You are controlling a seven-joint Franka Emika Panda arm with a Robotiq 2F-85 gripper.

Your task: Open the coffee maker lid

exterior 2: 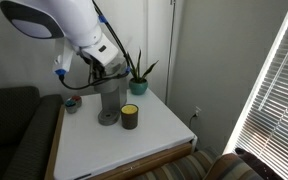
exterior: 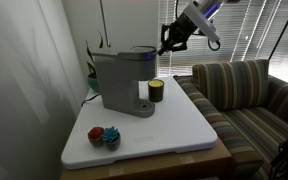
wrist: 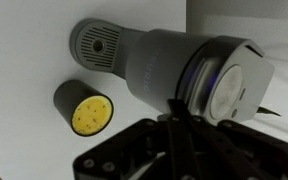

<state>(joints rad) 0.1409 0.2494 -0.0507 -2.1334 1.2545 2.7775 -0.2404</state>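
The gripper is closed, its fingertips pressed together with nothing between them. In the wrist view it points down at the head of the coffee maker, with the tips at the near edge of the lid. Whether they touch the lid cannot be told. In an exterior view the gripper hangs tilted just above the front top corner of the coffee maker. The lid lies down flat on the machine's head.

The coffee maker stands upright on the white table, its round base plate jutting out under the head. A small dark cup with a yellow inside stands just beside that base plate, slightly apart from it in the wrist view.

Further from the coffee maker, toward the table's edge, lie a small red thing and a small blue thing side by side. A potted plant stands behind the machine. A striped couch sits beside the table, on the cup's side of the coffee maker.
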